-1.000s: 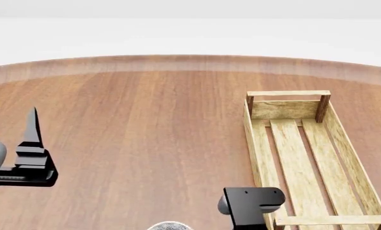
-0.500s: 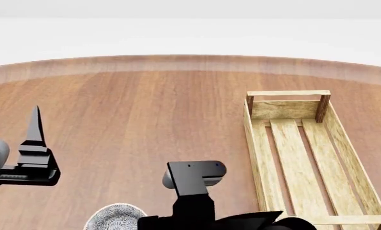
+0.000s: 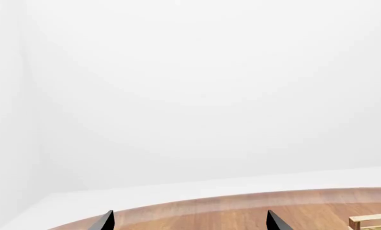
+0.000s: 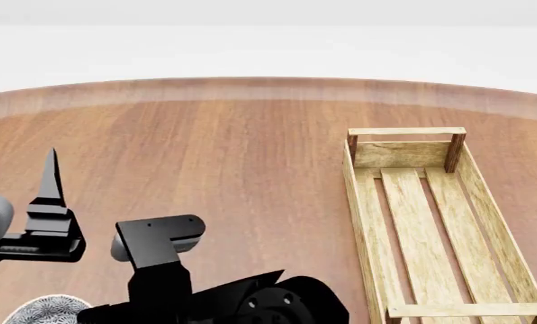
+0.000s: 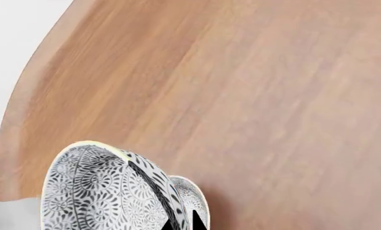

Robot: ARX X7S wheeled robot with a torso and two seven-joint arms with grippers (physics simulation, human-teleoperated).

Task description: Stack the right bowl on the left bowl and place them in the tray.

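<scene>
right gripper [image 5: 183,221] pinching patterned bowl [image 5: 101,191] rim at table's [image 4: 250,169] 7 o'clock; left gripper [image 3: 189,221] fingers spread; tray [image 4: 430,223] at 3 o'clock.

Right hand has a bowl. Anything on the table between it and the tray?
Nothing visible. The bowl in the right hand is at the near left; the tray is at the right, with only bare table between them. The open left hand is off that path. The other bowl is just by the held one, at the near left.
</scene>
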